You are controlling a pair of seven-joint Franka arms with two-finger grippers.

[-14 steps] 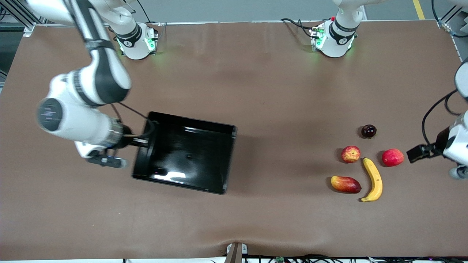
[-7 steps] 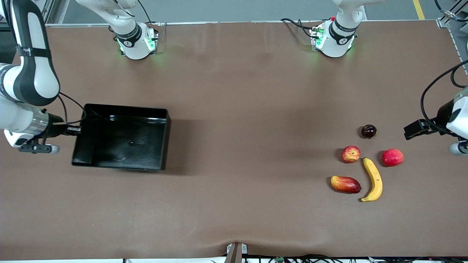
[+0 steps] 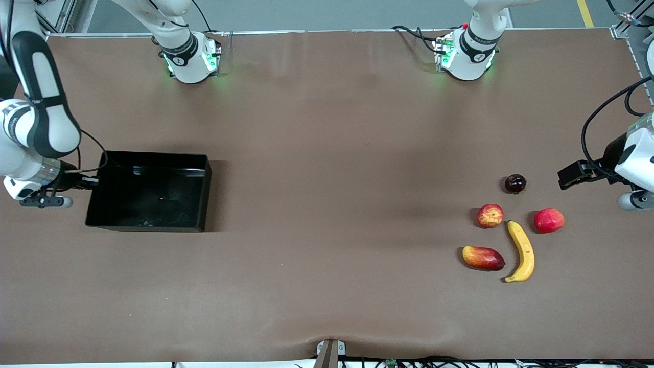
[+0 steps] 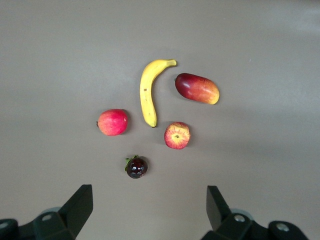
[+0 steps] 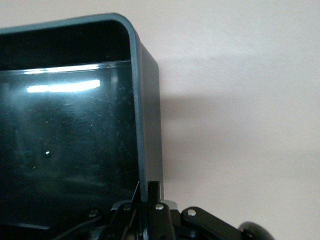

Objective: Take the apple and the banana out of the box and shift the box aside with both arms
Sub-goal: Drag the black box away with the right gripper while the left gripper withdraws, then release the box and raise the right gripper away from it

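The black tray point(image 3: 148, 204) is at the right arm's end of the table. My right gripper point(image 3: 88, 182) is shut on its end wall, which also shows between the fingers in the right wrist view point(image 5: 149, 125). The yellow banana point(image 3: 522, 250) and the streaked red apple point(image 3: 490, 215) lie on the table at the left arm's end. My left gripper point(image 3: 568, 175) hangs open and empty above the table beside them. The left wrist view shows the banana point(image 4: 148, 90) and apple point(image 4: 177, 135) below its open gripper point(image 4: 149, 200).
A solid red round fruit point(image 3: 549, 220), an oblong red-and-yellow fruit point(image 3: 483, 257) and a small dark round fruit point(image 3: 515, 183) lie around the banana. The brown table point(image 3: 332, 204) is bare between the tray and the fruits. Both arm bases stand along the table's edge farthest from the front camera.
My right gripper has carried the tray from the table's middle toward the right arm's end, and the tray has levelled out. My left gripper has drawn back from the solid red fruit.
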